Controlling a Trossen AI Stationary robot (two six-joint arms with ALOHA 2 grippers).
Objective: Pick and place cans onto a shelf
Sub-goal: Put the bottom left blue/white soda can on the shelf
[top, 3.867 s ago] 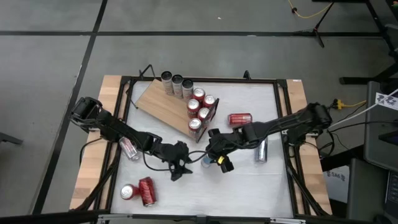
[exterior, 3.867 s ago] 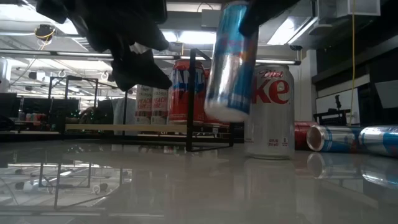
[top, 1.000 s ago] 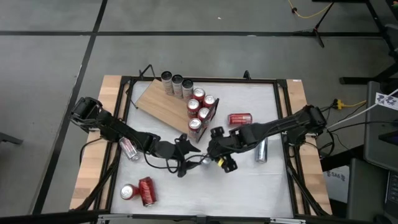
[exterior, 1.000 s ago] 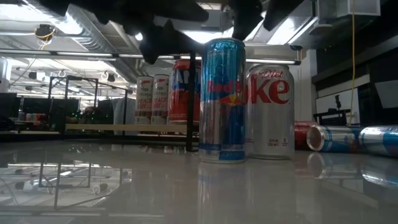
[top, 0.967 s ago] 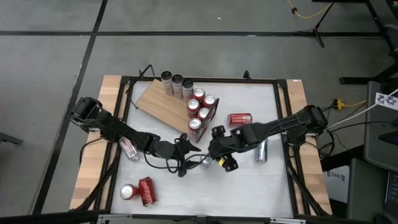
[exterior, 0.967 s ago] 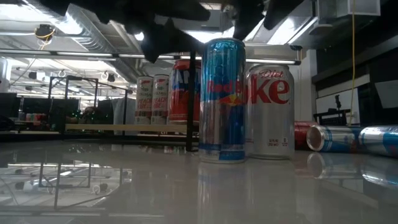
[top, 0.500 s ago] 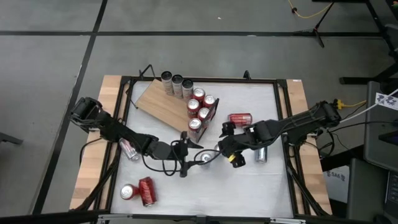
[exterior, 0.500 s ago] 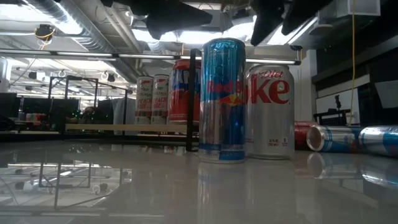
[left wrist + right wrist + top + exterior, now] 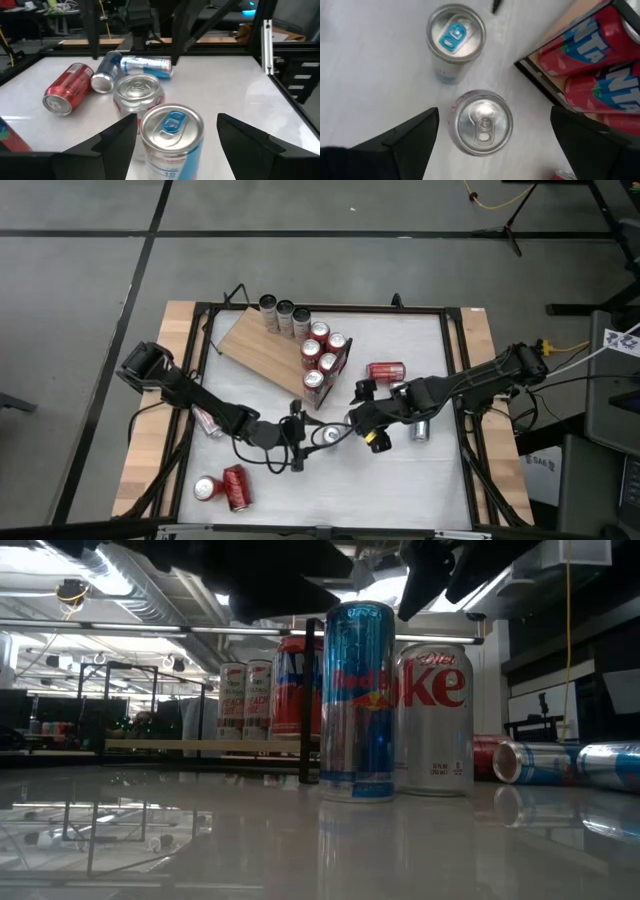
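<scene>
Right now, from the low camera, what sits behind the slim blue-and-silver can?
Behind the slim blue-and-silver can stands a silver Diet Coke can, its left edge covered. A red can on the shelf is partly hidden too.

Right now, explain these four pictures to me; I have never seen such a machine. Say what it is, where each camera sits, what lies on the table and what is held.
It is a robot with two dark arms at a white table.

One camera looks straight down, one sits at table height, and one rides on each wrist.

The left gripper stands open around an upright slim blue-and-silver can, not clamped on it. The right gripper hangs open above an upright silver can beside the slim one. Neither holds anything.

Red cans stand at the framed end of the wooden shelf; three pale cans stand at the shelf's far edge. More cans lie tipped over on the table.
</scene>
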